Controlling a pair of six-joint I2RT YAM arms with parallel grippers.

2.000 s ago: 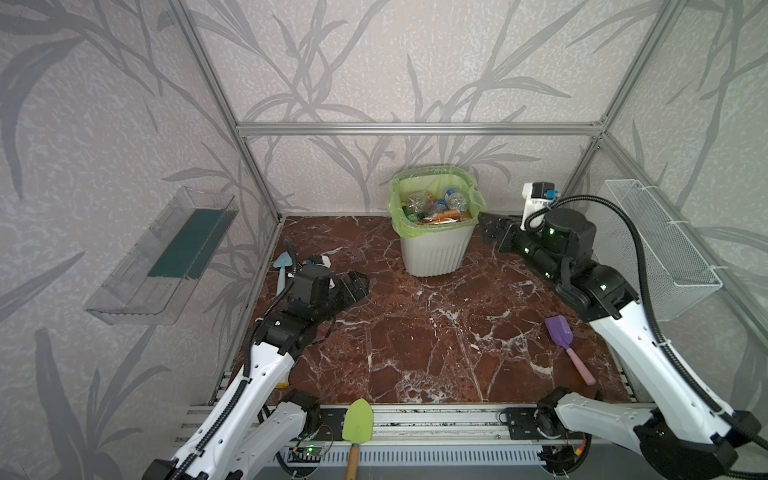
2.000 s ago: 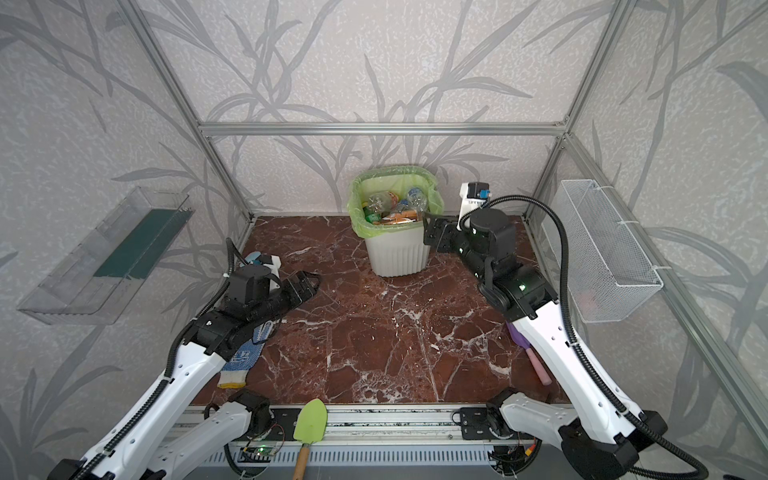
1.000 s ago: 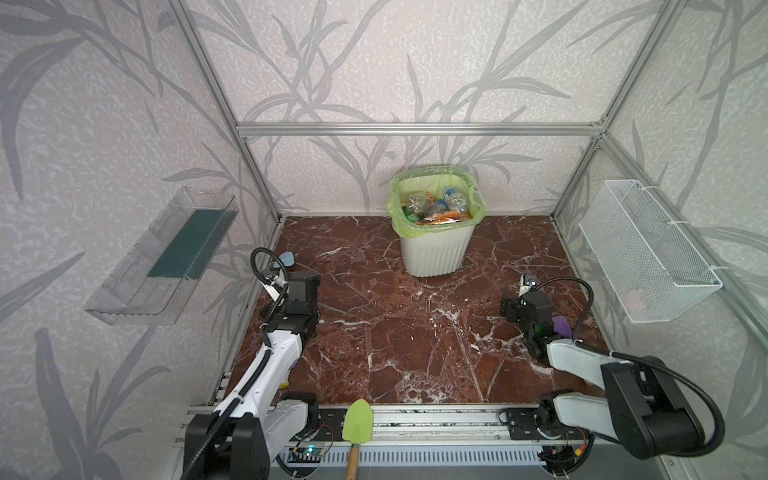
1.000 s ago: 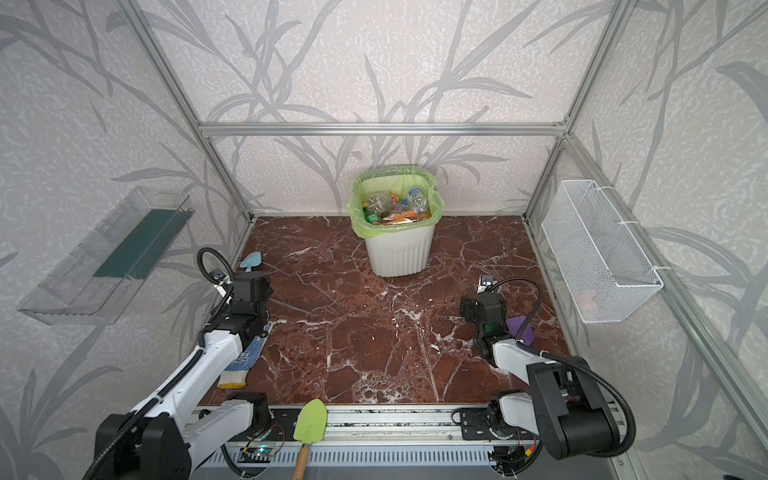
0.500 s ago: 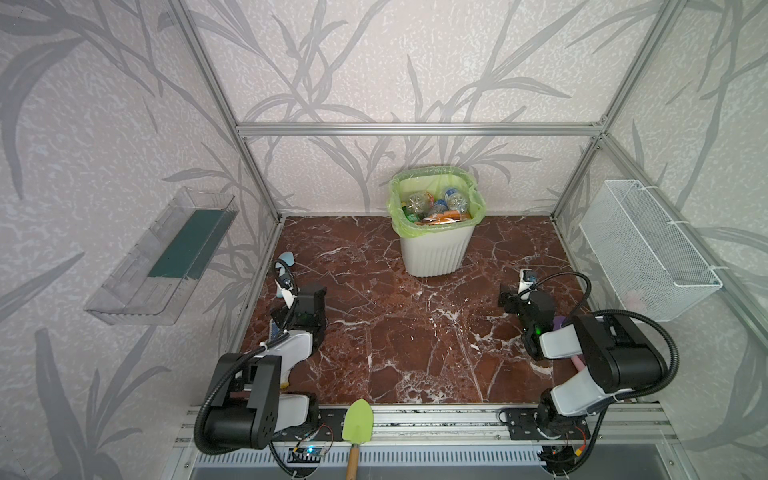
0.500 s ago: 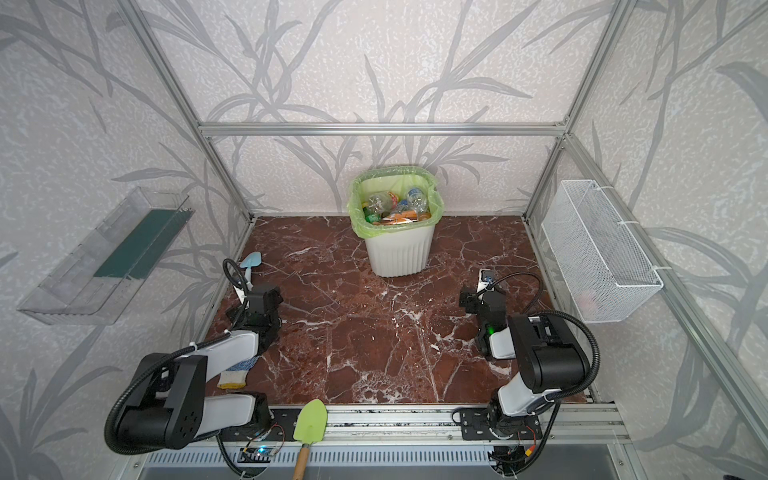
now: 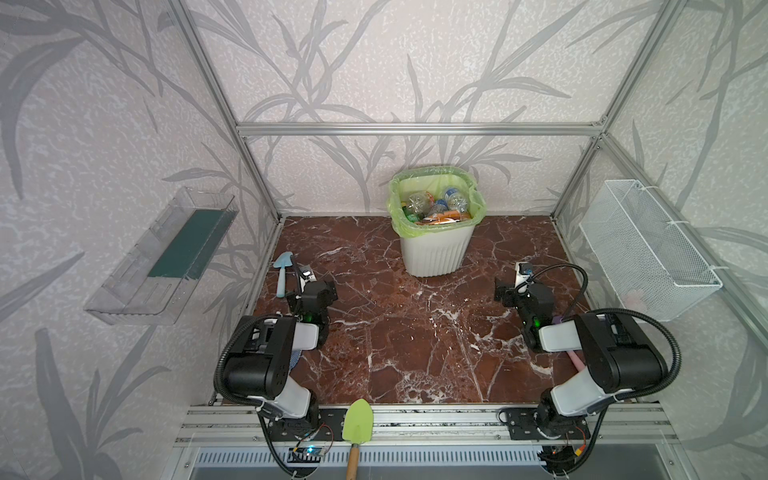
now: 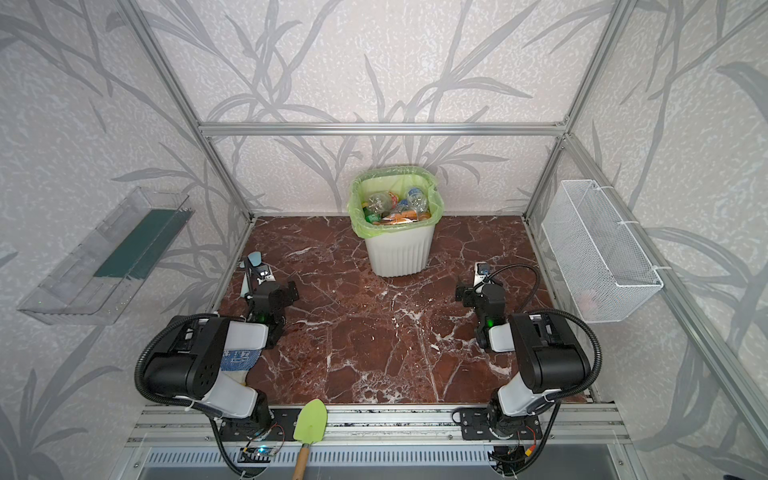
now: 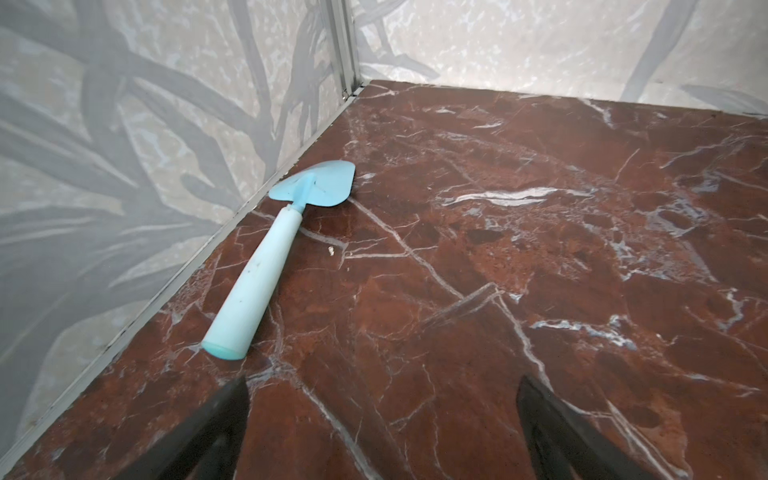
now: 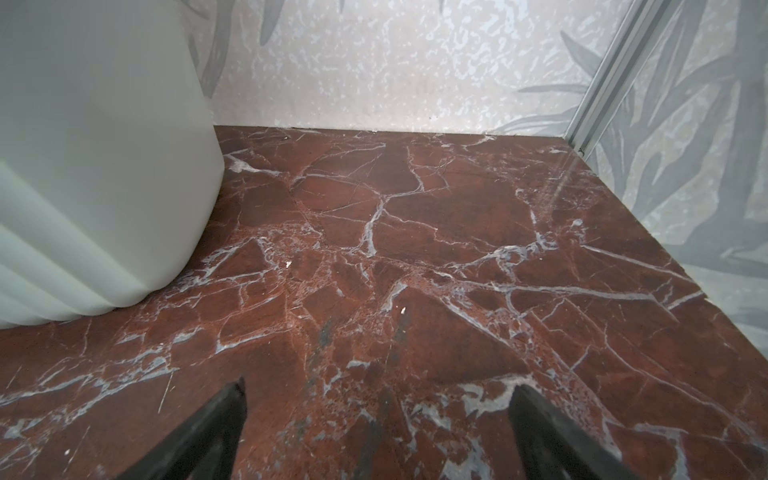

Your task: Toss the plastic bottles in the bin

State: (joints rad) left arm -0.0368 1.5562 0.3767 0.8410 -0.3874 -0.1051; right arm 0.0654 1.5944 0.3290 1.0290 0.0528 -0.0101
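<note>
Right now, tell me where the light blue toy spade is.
In both top views the light blue toy spade lies on the marble floor along the left wall, just beyond the left end effector, blade toward the back corner.

bin (image 7: 434, 253) at rear centre of surface (image 7: 415, 332) | bottles (image 7: 436, 205) inside bin | spade (image 7: 282, 274) by left wall | basket (image 7: 648, 249) on right wall

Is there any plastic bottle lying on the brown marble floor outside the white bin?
No, in a top view the plastic bottles all sit inside the white ribbed bin; the brown marble floor carries only toy spades and a glove.
</note>
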